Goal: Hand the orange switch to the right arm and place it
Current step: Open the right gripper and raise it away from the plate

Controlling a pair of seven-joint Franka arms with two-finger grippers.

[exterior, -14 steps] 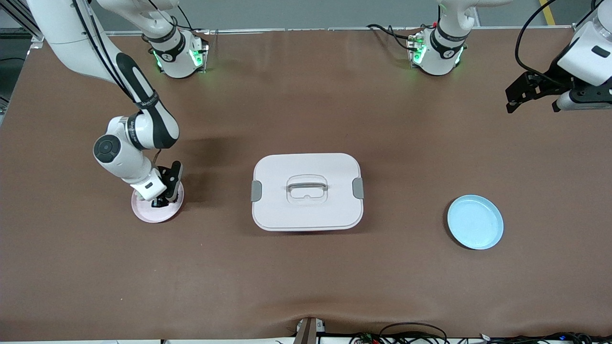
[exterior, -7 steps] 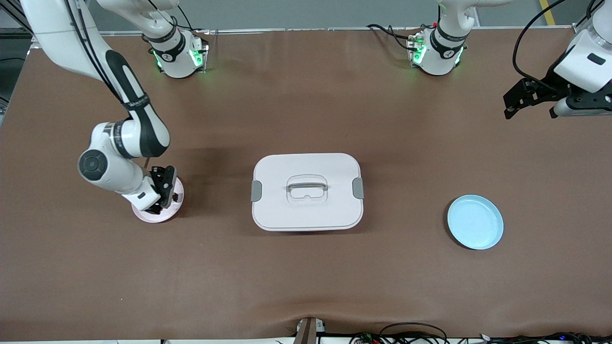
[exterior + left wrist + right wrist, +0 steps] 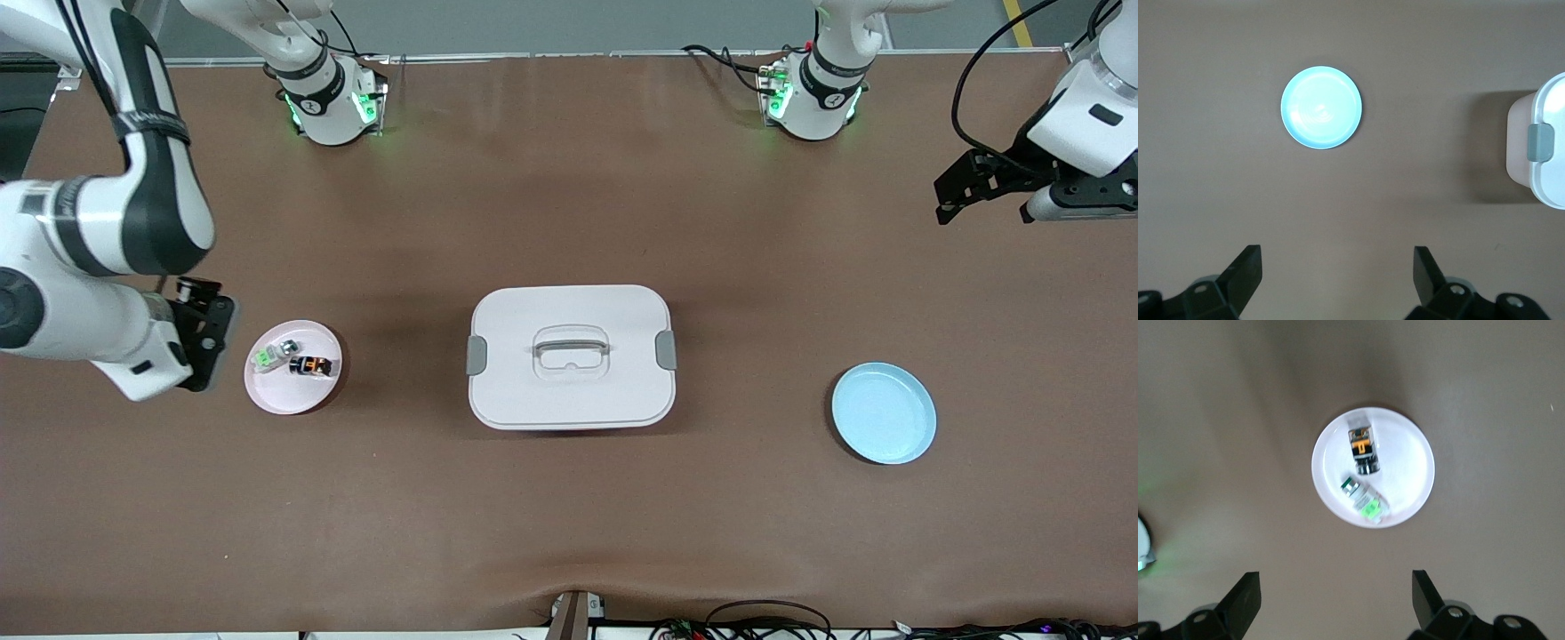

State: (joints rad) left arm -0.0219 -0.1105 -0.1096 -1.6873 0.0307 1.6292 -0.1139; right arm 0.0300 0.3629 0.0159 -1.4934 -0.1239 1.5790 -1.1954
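The orange switch, a tiny black block with an orange face, lies on the pink plate toward the right arm's end of the table. Beside it on the same plate lies a pale block with a green face. My right gripper hangs open and empty in the air beside the plate, over bare table. My left gripper is open and empty too, high over the left arm's end of the table, and waits.
A white lidded box with a handle and grey clips stands mid-table. A light blue plate, with nothing on it, sits toward the left arm's end. Cables run along the table's front edge.
My right gripper opened, left the orange switch on the pink plate, and rose away toward the table's end. The plate and both blocks now show. The left arm barely shifted.
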